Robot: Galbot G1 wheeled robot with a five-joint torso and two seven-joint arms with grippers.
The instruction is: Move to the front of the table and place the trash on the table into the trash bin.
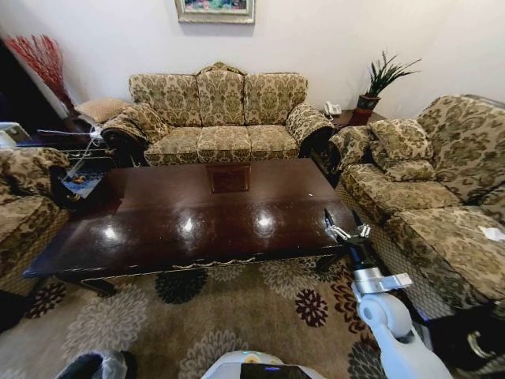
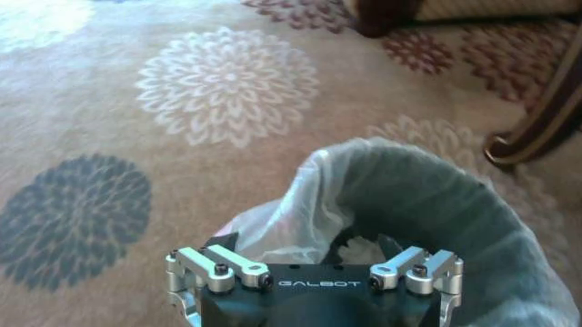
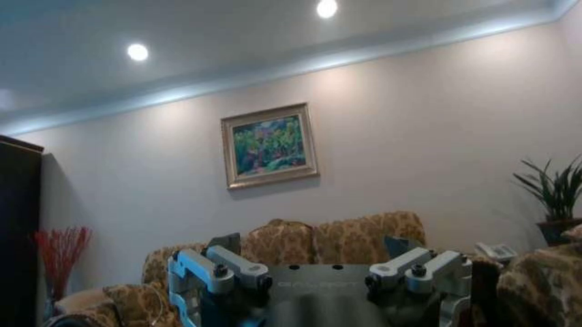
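Observation:
The dark brown table stretches across the middle of the head view, its glossy top reflecting the ceiling lights. The trash bin, black with a whitish bag, stands on the carpet at the near left. My left gripper hangs open directly over the bin's mouth, holding nothing. Inside the bag lies a white crumpled bit of trash. My right gripper is raised beside the table's near right corner, open and empty, and in the right wrist view the right gripper points at the far wall.
A patterned sofa stands behind the table, with armchairs at the left and the right. A potted plant sits on a corner stand. Flowered carpet lies between me and the table. A table leg is near the bin.

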